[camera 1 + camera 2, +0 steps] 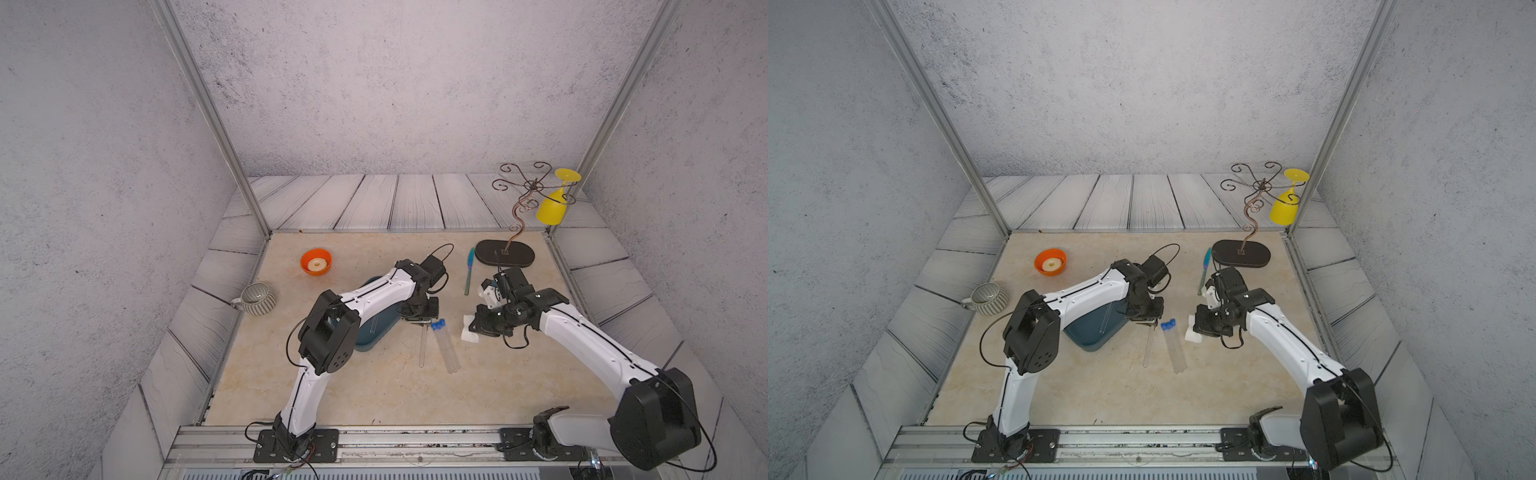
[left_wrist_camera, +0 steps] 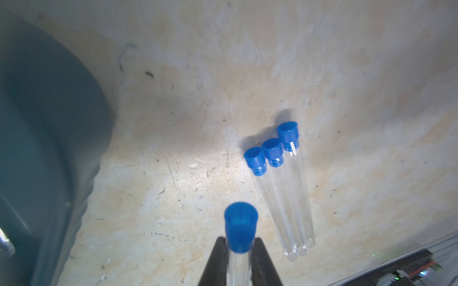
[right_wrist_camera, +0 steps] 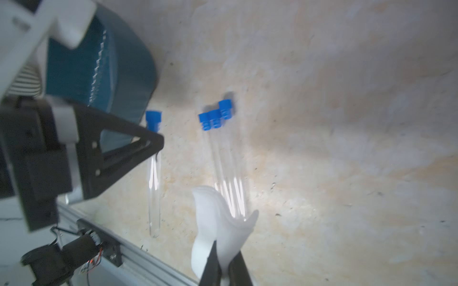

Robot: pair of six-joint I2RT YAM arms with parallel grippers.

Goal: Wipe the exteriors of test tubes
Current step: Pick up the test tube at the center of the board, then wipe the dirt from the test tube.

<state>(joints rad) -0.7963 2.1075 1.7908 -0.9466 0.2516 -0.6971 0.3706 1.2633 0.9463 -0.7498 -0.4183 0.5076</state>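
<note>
One test tube (image 1: 422,349) is pinched in the left gripper (image 2: 239,250), whose black fingers are clamped on the glass just under the blue cap (image 2: 240,224). Its rounded end points toward the front rail. From here I can't tell whether it rests on the table (image 1: 374,395) or hangs just above it. The three other test tubes (image 2: 285,198) lie on the table just to its right, side by side and touching, with their caps toward the back wall. Near their capped ends, but apart from them, is the right gripper (image 3: 223,262), closed tight on a crumpled white cloth (image 3: 223,222). A teal tray (image 1: 1088,338) sits just to the left of the held tube, half hidden under the left arm. Farther back are a teal-handled knife (image 1: 469,270) and the black base of a wire stand (image 1: 505,253), with a yellow goblet (image 1: 552,208) hanging upside down from it. An orange bowl (image 1: 316,262) and a striped mug (image 1: 257,298) stand well off to the left.
</note>
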